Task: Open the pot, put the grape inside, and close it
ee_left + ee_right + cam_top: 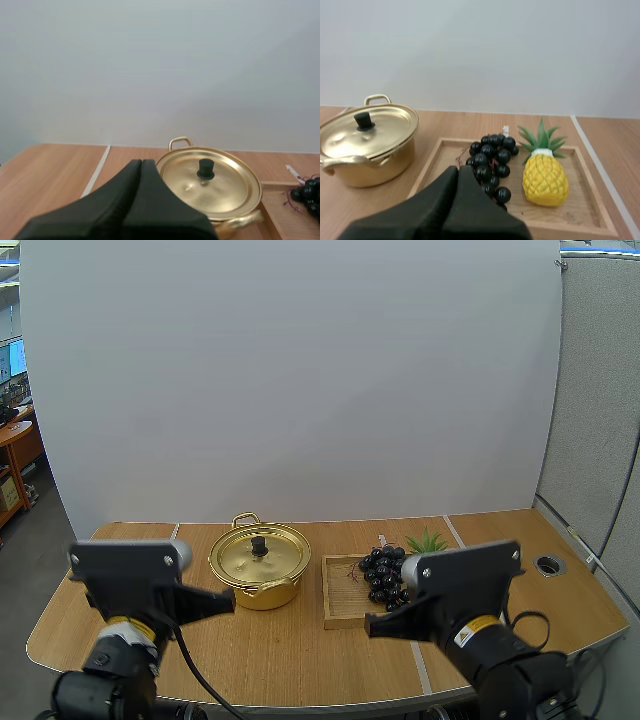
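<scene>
A gold pot (259,567) stands at the table's middle, its lid (210,183) on, with a black knob (205,169) on top. To its right a wooden tray (338,602) holds a bunch of dark grapes (383,577). My left gripper (228,602) hovers just left of the pot, near its front, with fingers together as one dark wedge (141,167). My right gripper (371,624) hangs over the tray's front edge, short of the grapes (490,162), also shut on nothing (459,172).
A toy pineapple (544,175) lies in the tray beside the grapes, on their right. White tape lines (420,665) cross the wooden table. A round cable hole (549,565) sits at the far right. Bare table lies in front of the pot.
</scene>
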{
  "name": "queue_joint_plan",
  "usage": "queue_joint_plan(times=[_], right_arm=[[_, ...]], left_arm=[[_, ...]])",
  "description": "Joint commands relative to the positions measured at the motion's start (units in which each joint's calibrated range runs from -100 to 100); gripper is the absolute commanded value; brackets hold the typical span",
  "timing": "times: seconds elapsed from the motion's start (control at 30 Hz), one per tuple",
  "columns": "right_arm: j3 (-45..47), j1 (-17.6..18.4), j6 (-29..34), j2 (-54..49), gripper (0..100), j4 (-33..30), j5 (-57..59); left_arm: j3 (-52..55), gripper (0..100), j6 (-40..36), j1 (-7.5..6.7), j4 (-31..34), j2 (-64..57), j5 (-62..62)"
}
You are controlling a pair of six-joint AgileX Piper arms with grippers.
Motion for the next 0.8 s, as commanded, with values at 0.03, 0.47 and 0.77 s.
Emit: queue_joint_plan(times=[0.03,0.47,0.77], right_arm=[[-7.2,-0.2,-0.1,-0.3,0,-2.7,7.3],[-24.5,-0.2,-0.1,-0.3,0,-2.9,25.2],[-32.3,-0.2,0.3,-0.3,0,-2.2,38.9]], left_arm=[[-6.7,0,1.6,-0.17,0.4,-0.2,-1.4],[-29.3,0,1.6,-0.17,0.5,-0.2,15.8],[-39.2,0,5.8,-0.17,0.4,-0.2,30.8]])
